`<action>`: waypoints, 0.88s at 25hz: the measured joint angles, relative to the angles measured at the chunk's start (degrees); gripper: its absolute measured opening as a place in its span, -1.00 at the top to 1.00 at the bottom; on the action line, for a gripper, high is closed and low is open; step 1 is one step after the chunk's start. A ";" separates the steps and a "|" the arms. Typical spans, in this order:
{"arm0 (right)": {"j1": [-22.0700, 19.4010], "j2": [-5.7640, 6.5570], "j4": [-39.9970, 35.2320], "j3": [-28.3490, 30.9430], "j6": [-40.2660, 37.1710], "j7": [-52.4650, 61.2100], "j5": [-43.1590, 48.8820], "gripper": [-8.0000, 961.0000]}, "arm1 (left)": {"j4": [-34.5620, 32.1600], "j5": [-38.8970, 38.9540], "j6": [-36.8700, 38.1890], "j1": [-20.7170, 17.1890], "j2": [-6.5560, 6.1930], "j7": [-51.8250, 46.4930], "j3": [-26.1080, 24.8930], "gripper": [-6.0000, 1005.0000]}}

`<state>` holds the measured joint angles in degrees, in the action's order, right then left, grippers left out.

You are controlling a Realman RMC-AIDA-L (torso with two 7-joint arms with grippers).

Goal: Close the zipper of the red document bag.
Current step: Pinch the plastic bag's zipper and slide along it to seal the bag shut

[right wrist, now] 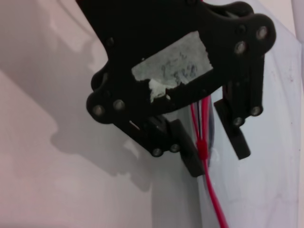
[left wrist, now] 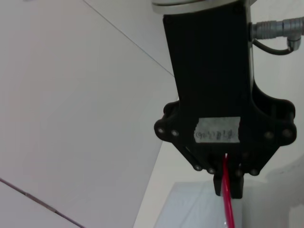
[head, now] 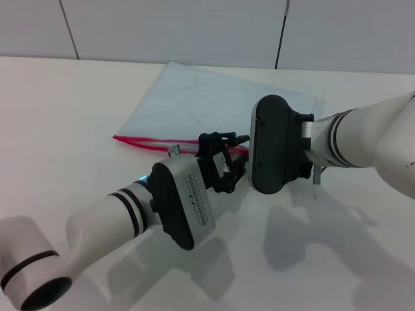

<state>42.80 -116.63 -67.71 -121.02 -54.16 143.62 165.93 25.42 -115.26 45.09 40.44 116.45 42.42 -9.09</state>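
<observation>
On the white table (head: pixel 58 116), toward its far middle, the red document bag (head: pixel 194 97) lies flat: a thin, smooth, see-through pale blue-grey pouch, rectangular, set at an angle. The zipper (head: pixel 146 142) is a narrow bright red strip along its near long edge.

Left gripper (head: pixel 224 165): black linkage fingers on a grey wrist block, arm reaching in from the near left, tip at the zipper edge near the middle of the bag. Its fingers (left wrist: pixel 237 184) are opening, with the red strip between them.

Right gripper (right wrist: pixel 216 149): arm comes in from the right, dark flat wrist housing just beside the left gripper. Its two black fingers are nearly closed, pinching the red strip.

The stretch of zipper left of the grippers lies uncovered. Bare table surrounds the bag on the left and near sides; a panelled wall (head: pixel 194 26) stands behind.
</observation>
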 joint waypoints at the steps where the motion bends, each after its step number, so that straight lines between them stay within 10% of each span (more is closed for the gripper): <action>1: 0.00 0.00 0.01 0.00 -0.04 0.00 0.00 0.89 | -0.01 0.01 0.01 -0.04 0.00 0.01 0.00 0.62; 7: 0.00 0.00 0.04 -0.01 -0.21 0.00 0.00 0.89 | -0.02 0.04 0.01 -0.55 0.00 0.02 0.03 0.37; 9: 0.03 0.00 0.04 -0.04 -0.22 0.00 0.00 0.89 | -0.02 0.04 0.01 -0.75 0.00 -0.06 0.04 -0.03; 22: 0.32 0.00 -0.75 -0.87 -0.10 0.00 0.00 0.89 | -2.64 -0.05 0.33 -0.72 -0.01 -1.84 0.22 -0.06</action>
<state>43.12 -116.63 -68.46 -121.89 -54.26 143.62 165.93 22.77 -115.30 45.42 39.72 116.45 40.58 -8.87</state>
